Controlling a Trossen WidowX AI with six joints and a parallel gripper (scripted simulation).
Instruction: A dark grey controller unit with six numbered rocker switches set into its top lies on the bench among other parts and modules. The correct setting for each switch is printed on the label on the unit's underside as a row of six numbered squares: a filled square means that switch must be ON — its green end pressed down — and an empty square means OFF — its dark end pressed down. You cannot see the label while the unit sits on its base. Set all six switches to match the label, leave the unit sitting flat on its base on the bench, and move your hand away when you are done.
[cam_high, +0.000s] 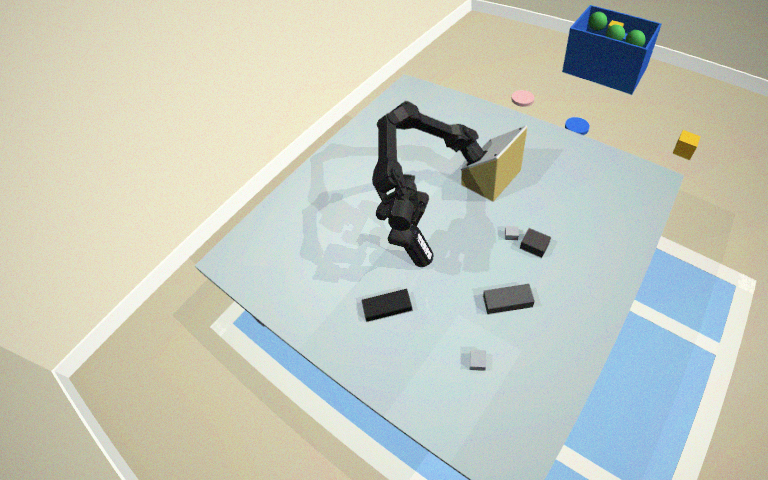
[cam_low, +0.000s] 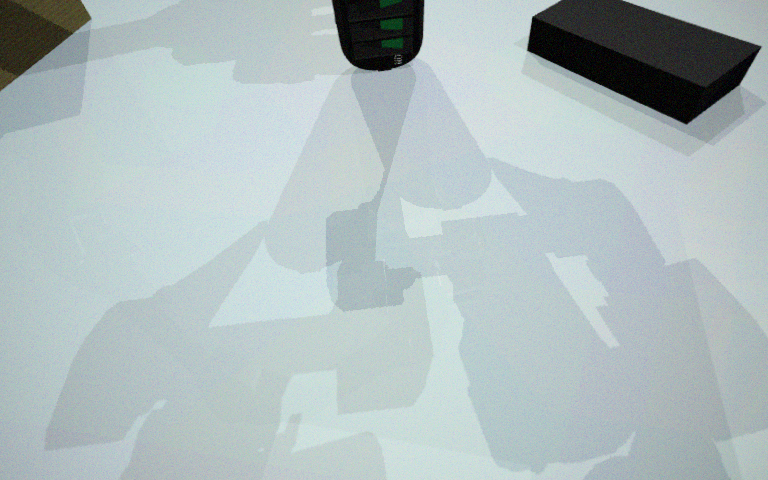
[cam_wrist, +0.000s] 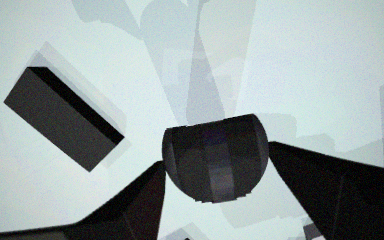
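Note:
The dark controller unit (cam_high: 421, 249) (cam_low: 385, 33) (cam_wrist: 216, 160) is held above the bench, tilted, one end hanging down. My gripper (cam_wrist: 215, 157) is shut on it, one finger at each side in the wrist view. In the top view the white label with its squares faces the camera, too small to read. In the exterior view part of the switch face shows at the top edge, with green ends on the right of several rockers; the upper part is cut off. The wrist view shows neither label nor switches clearly.
A black block (cam_high: 386, 304), a grey block (cam_high: 508, 298), a small dark block (cam_high: 535, 242) and two pale cubes (cam_high: 511, 232) (cam_high: 477, 360) lie on the bench (cam_high: 339, 362). A wooden wedge (cam_high: 509, 164) stands at the back. A blue bin (cam_high: 606, 62) stands beyond the bench.

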